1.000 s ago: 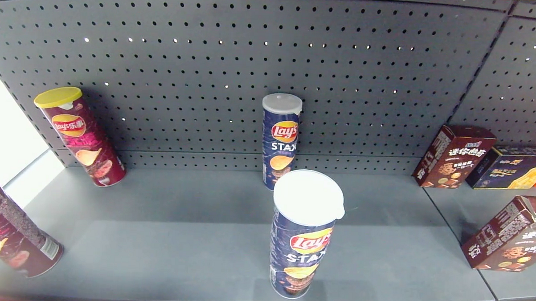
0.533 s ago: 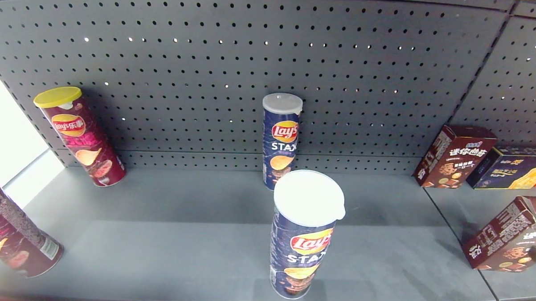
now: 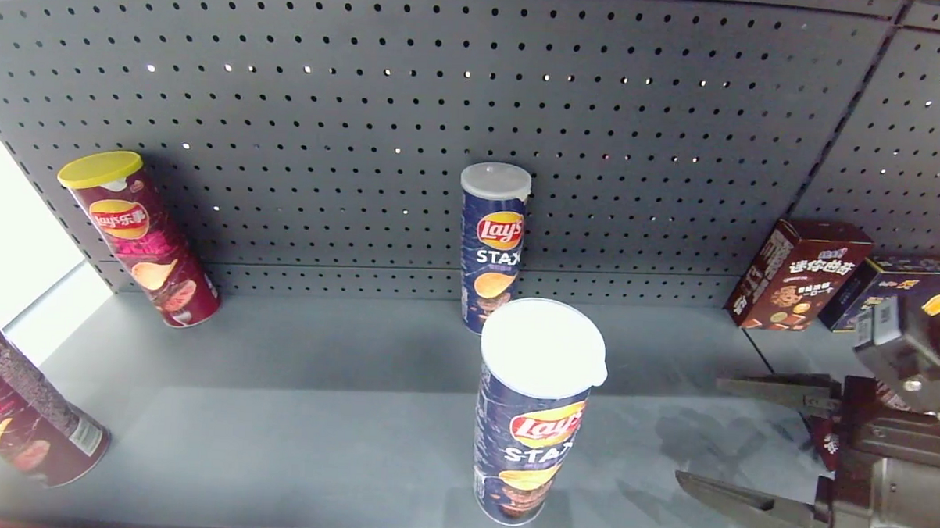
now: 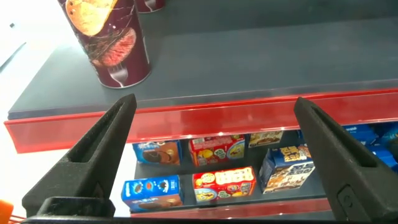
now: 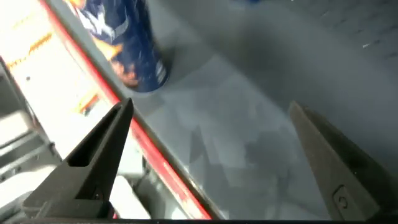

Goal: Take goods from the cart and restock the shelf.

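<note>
On the grey shelf (image 3: 300, 422), backed by pegboard (image 3: 328, 79), a blue chip can (image 3: 528, 446) stood near the front edge. The right gripper (image 3: 699, 430) hovered beside it, fingers spread and empty; the left gripper (image 4: 214, 109) likewise.

Right pincer (image 3: 699, 429) has entered above the shelf (image 3: 316, 415).

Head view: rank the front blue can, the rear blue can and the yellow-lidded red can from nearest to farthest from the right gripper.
1. Front blue can, at the front of the shelf, just left of the right gripper.
2. Rear blue can, centre, back by the pegboard.
3. Yellow-lidded red can, far left, at the back.
</note>
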